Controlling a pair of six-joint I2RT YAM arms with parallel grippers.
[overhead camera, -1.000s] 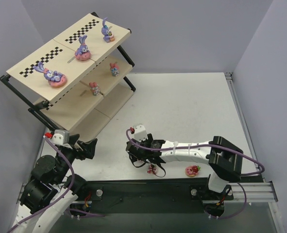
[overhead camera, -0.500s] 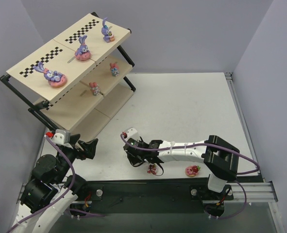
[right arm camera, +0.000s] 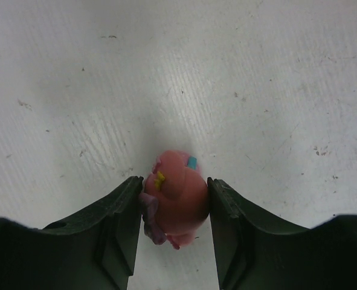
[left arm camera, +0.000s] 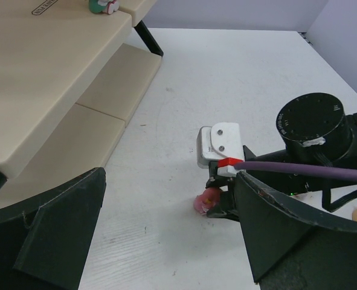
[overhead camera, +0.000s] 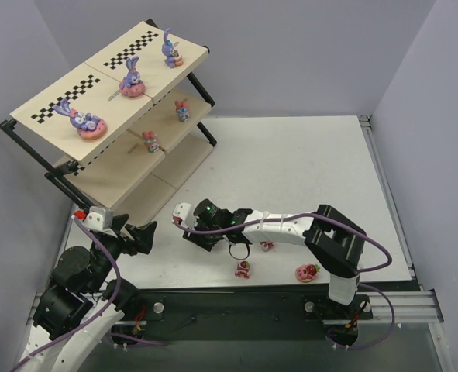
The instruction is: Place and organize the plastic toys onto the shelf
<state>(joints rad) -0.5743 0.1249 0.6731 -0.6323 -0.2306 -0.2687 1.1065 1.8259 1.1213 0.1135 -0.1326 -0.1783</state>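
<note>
Your right jaws pinch a pink toy [right arm camera: 175,193] over the scuffed, speckled white tabletop [right arm camera: 257,72], near the front of the shelf [overhead camera: 112,174] at far left. Your left jaws stand spread wide. Plain lavender walls [overhead camera: 290,54] close in the room.

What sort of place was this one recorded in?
Probably a lab robot cell, not a home: plain grey walls box in a white table, and the shelf carries black-and-white checker strips.
</note>
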